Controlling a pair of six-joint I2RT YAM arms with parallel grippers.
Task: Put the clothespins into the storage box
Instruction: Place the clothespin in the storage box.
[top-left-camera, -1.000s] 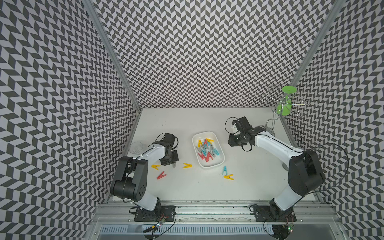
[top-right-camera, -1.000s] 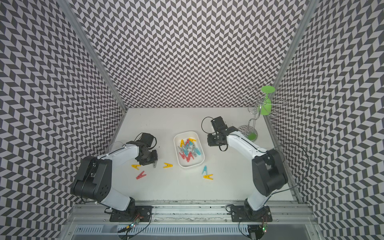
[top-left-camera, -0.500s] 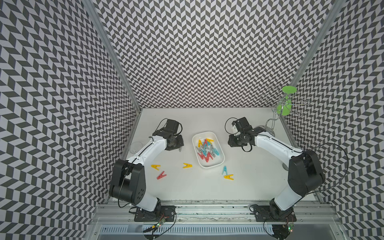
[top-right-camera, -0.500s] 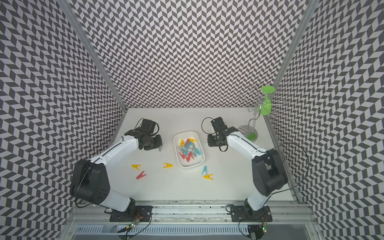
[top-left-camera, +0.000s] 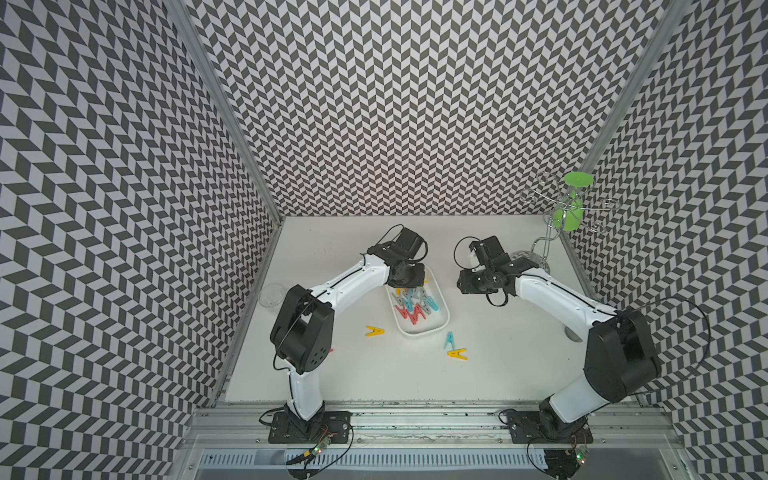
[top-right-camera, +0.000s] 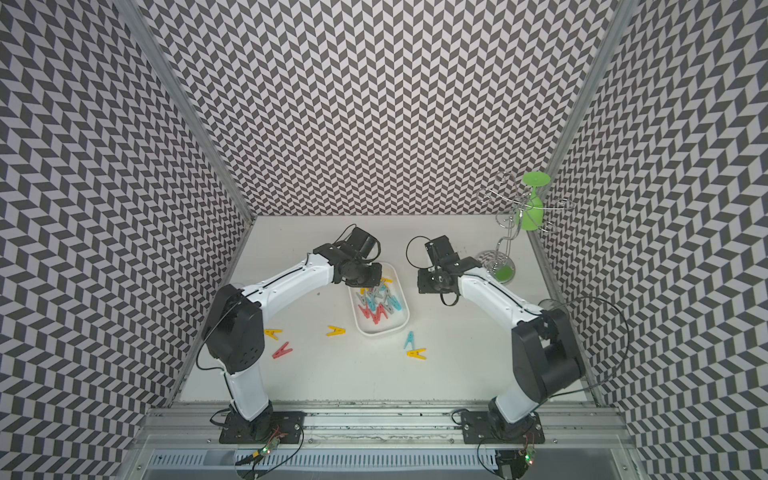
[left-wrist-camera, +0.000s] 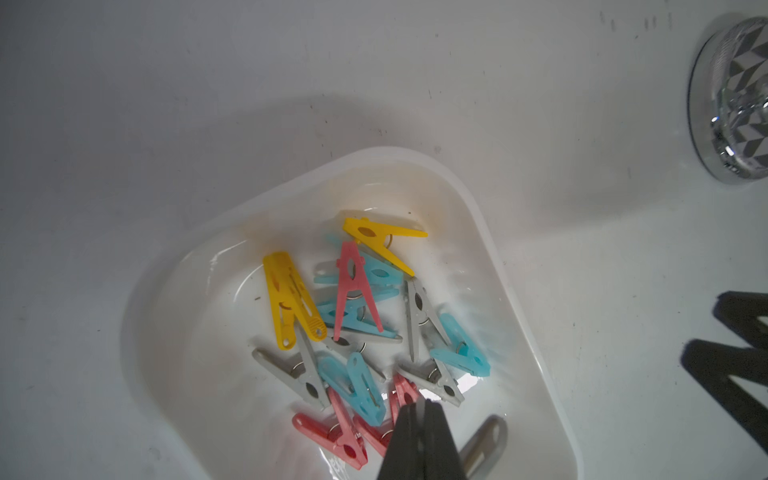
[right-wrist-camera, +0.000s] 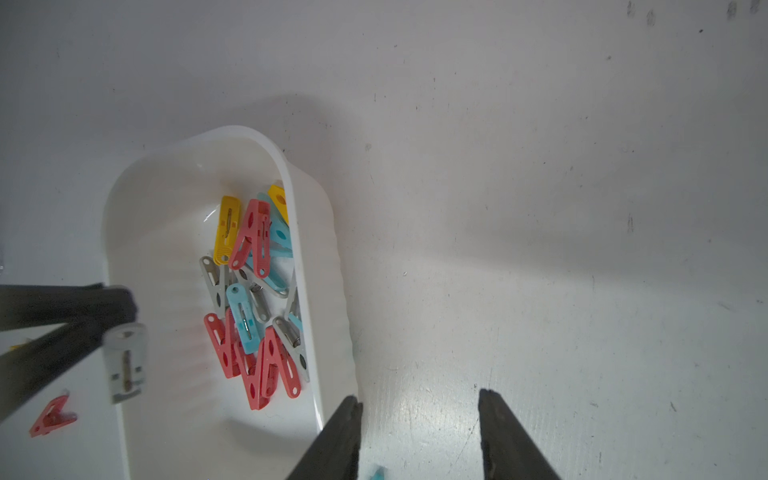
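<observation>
Presently the left pincer (left-wrist-camera: 419, 419) hangs over the far end of the storage box (top-left-camera: 420, 333). Its fingers are pressed together on a grey clothespin (right-wrist-camera: 124, 361), which dangles from their tips above the box floor. The box sits mid-worktop (top-left-camera: 519, 374) between the two arms. A heap of clothespins (left-wrist-camera: 357, 316) in yellow, red, light blue and grey lies inside it, piled across one another. The right pincer (right-wrist-camera: 417, 411) is spread with nothing between its fingers, and it hovers over bare worktop just beside the box's outer wall.

Five more lie loose outside the box. In a top view a yellow clothespin (top-right-camera: 273, 333) and a red clothespin (top-right-camera: 281, 350) lie near the left arm's big joint. A second yellow clothespin (top-right-camera: 336, 331) lies near one near corner of the box. A light blue clothespin (top-right-camera: 410, 340) and a third yellow clothespin (top-right-camera: 416, 353) lie just beside each other off the other near corner.

A clear cup (top-left-camera: 272, 296) stands by the left wall. A wire stand (top-right-camera: 492, 259) carrying a green glass (top-right-camera: 530, 216) stands in the far right corner.
</observation>
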